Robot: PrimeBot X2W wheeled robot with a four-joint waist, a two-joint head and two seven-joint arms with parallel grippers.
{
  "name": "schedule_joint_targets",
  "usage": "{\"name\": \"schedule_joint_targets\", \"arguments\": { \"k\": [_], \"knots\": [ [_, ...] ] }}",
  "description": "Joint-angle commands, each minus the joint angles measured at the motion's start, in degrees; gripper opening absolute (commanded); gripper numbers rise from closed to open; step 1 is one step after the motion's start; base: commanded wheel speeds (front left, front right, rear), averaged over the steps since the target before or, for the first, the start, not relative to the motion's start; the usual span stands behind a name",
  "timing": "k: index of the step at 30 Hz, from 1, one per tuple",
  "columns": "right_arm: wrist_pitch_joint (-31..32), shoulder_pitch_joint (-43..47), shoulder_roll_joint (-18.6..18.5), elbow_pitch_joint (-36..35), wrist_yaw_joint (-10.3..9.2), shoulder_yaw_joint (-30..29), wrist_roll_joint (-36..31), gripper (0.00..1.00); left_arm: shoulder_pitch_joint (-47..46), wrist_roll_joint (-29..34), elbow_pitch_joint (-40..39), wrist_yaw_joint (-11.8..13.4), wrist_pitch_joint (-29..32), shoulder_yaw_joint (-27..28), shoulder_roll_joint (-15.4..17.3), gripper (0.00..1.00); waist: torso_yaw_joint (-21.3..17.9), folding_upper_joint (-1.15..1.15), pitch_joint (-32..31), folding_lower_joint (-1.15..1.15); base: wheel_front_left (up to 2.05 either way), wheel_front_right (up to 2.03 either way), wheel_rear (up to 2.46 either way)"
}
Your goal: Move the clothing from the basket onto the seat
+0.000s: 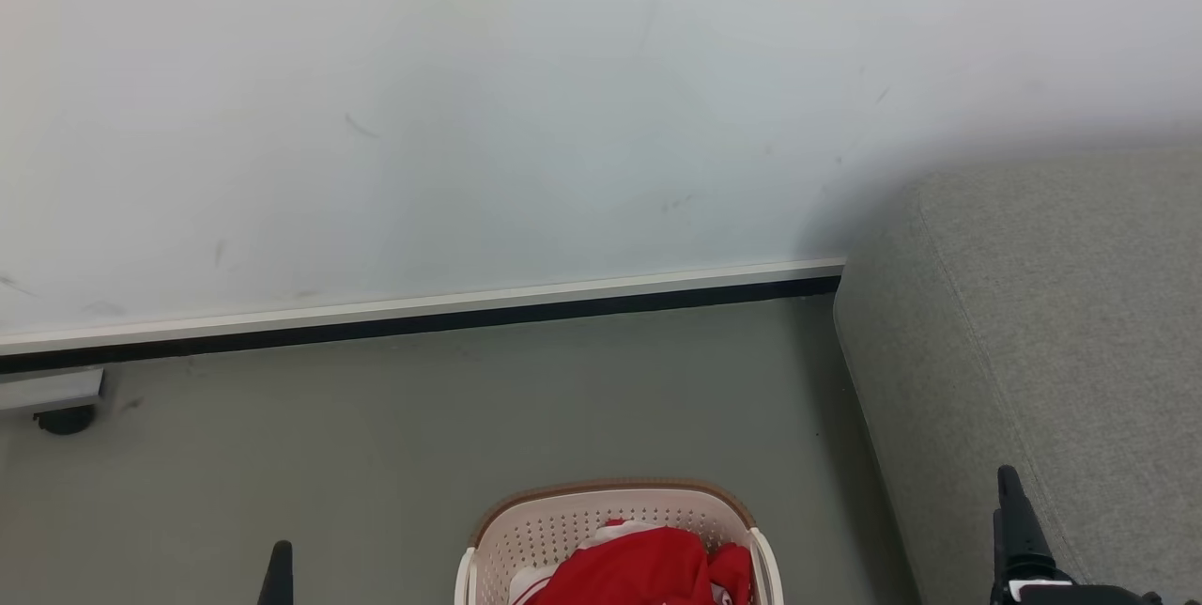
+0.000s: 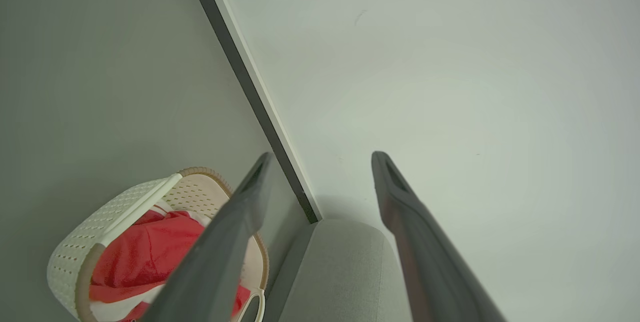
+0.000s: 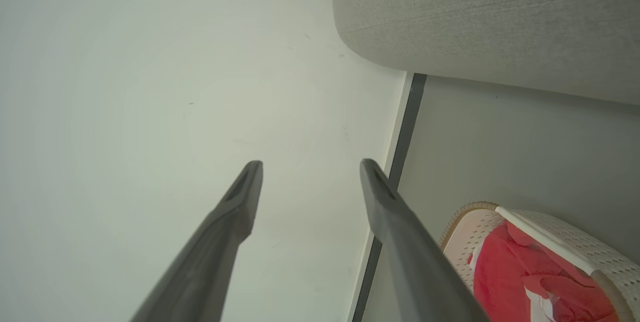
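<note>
Pale wall (image 1: pixel 563 98) fills the top of the head view, with a white and black strip (image 1: pixel 423 312) along its bottom. Below it is grey-green floor (image 1: pixel 376 436). The laundry basket (image 1: pixel 563 525) stands on the floor at the bottom middle. The red clothing (image 1: pixel 639 567) is bunched up inside it, with a bit of white showing. The grey sofa seat (image 1: pixel 1052 323) is on the right, near the basket but not touching it. One dark tip of the left claw (image 1: pixel 279 575) pokes up at the lower left, well apart from the basket. The right claw (image 1: pixel 1014 525) pokes up at the lower right, in front of the seat. From up here you cannot tell how wide either claw is.

Seen from the left wrist, the left claw (image 2: pixel 321 157) has its two fingers far apart, with nothing between them. The basket (image 2: pixel 75 252) sits low on the left, partly behind one finger. The red clothing (image 2: pixel 145 252) is in it. The seat (image 2: pixel 345 267) shows between the fingers.

Seen from the right wrist, the right claw (image 3: pixel 311 163) is also spread wide and holds nothing. The basket (image 3: pixel 575 242) is at the lower right with the red clothing (image 3: pixel 505 272) inside. The seat (image 3: pixel 500 12) runs across the top right.
</note>
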Motion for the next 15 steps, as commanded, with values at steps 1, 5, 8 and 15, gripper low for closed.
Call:
{"name": "schedule_joint_targets", "arguments": {
  "k": [1, 5, 8, 15],
  "knots": [
    [-0.4, -0.87, 0.16, -0.59, 0.01, 0.16, -3.29, 1.0, -0.05, 3.1, -0.78, 0.48, -0.82, -0.64, 0.58, 1.0, 0.07, 0.0, -0.04, 0.0, 0.0, 0.0, 0.0],
    [-0.59, -0.99, 0.64, -0.13, 0.01, 0.57, -7.93, 1.0, -0.12, 7.47, -0.76, 0.91, -1.77, -1.48, 0.61, 1.0, 0.16, 0.0, -0.11, 0.0, 0.0, 0.0, 0.0],
    [-0.78, -1.04, 0.98, 0.28, 0.01, 0.52, -10.96, 1.0, 0.0, 11.77, -0.73, 1.16, -2.46, -2.25, 0.7, 1.0, 0.21, 0.0, -0.17, 0.0, 0.0, 0.0, 0.0],
    [-1.05, -1.24, 1.57, 1.43, 0.01, 0.74, -19.46, 1.0, 0.19, 20.56, -1.49, 1.87, -3.99, -3.51, 0.93, 1.0, 0.39, 0.0, -0.31, 0.0, 0.0, 0.0, 0.0]
  ]
}}
